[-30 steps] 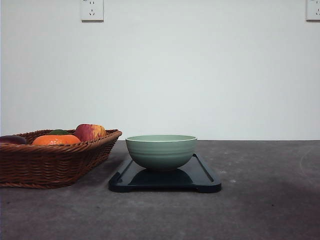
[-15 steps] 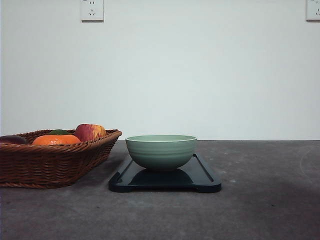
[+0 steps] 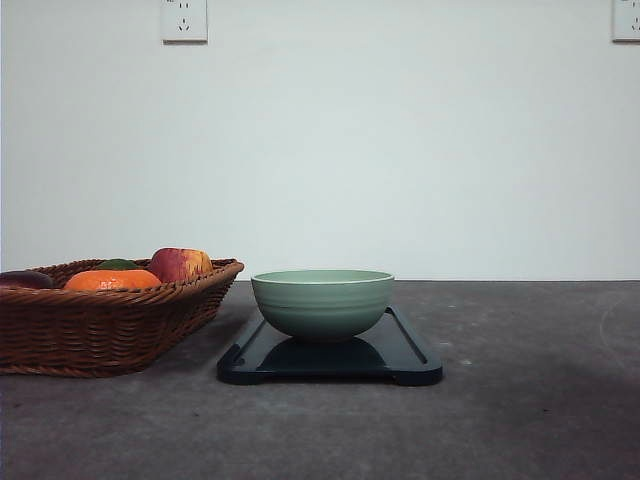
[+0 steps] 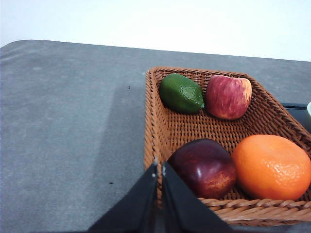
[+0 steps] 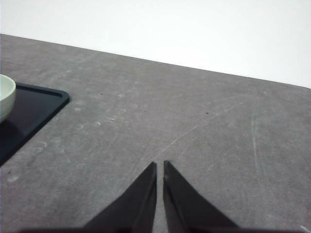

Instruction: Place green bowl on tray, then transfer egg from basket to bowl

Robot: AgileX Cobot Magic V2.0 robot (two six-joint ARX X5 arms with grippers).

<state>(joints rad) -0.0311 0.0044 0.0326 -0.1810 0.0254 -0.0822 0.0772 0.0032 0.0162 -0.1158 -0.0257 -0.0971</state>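
Wicker basket (image 4: 170, 131), one: lime (image 4: 181, 92), apple (image 4: 228, 96), plum (image 4: 204, 167), orange (image 4: 271, 166). One bowl (image 3: 322, 302) on tray (image 3: 405, 350), basket at 9 o'clock. Left gripper (image 4: 159, 167), right gripper (image 5: 160, 167): pressed together, empty.

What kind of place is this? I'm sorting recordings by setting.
Probably a lab test bench, not a home: a bare grey tabletop, a plain white wall with sockets, and staged props, a brown wicker basket of fruit.

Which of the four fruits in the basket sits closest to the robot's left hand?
The dark purple-red fruit. It lies right by the tips of the left hand, in the basket. The orange is beside it; the green fruit and red apple sit farther back.
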